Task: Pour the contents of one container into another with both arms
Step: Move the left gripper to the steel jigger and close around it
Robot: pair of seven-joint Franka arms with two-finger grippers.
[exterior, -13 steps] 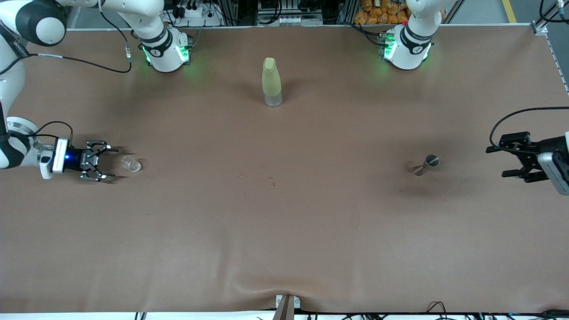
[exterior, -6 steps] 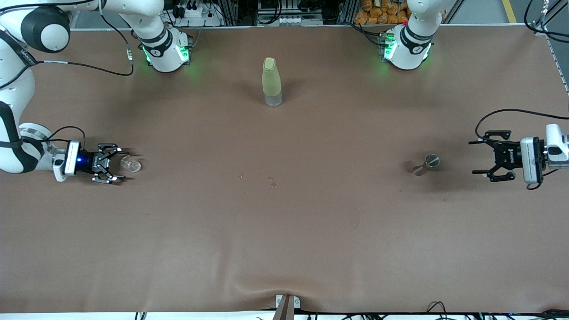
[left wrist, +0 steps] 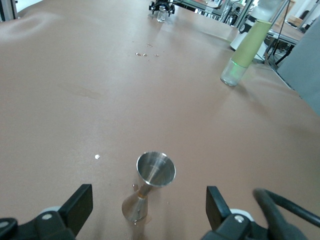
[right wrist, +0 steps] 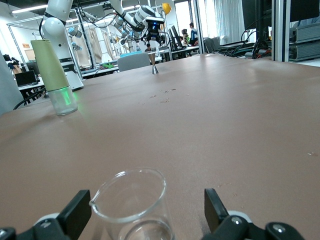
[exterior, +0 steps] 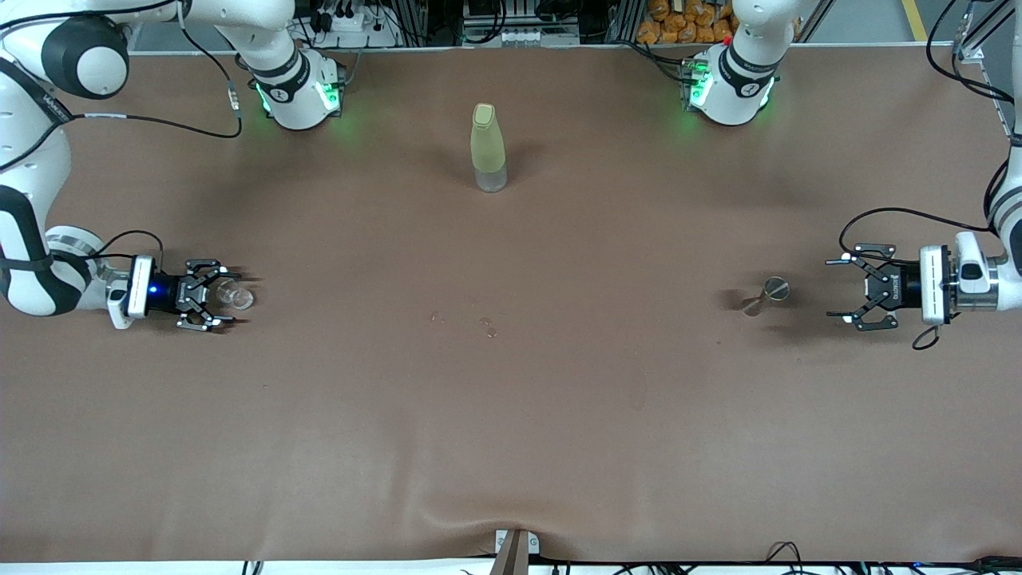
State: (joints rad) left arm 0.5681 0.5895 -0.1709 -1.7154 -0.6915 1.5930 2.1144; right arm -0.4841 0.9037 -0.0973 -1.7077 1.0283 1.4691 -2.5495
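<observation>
Two pincers, two small vessels, one pairing each; we list them by arm.

Item one: right pincer point(exterior: 214, 306), low over the right arm's end of the table point(exterior: 511, 415), fingers spread wide and holding nothing. The beaker point(exterior: 237, 298) stands upright on the table just ahead of the fingertips, partly between them; in the right wrist view the beaker point(right wrist: 131, 205) sits left of centre in the gap, close to the left finger, with clear space only to the right one. We judge a short straight advance along the pincer's own axis would bring the glass fully between the pads.

Item two: left pincer point(exterior: 848, 288), raised well above the left arm's end of the table, likewise wide open and empty. The jigger point(exterior: 765, 295) stands near it but apart, toward the table's middle. Its long axis is upright on the table, top rim open, seen in the left wrist view as the jigger point(left wrist: 148, 185) centred between the fingers. We judge this arm has the longer approach of the two.

Item three: bottle point(exterior: 488, 148), upright near the arms' bases, well apart from both pincers and not part of either reach.

Each vessel lies nearer its own arm, so no crossing appears needed.
</observation>
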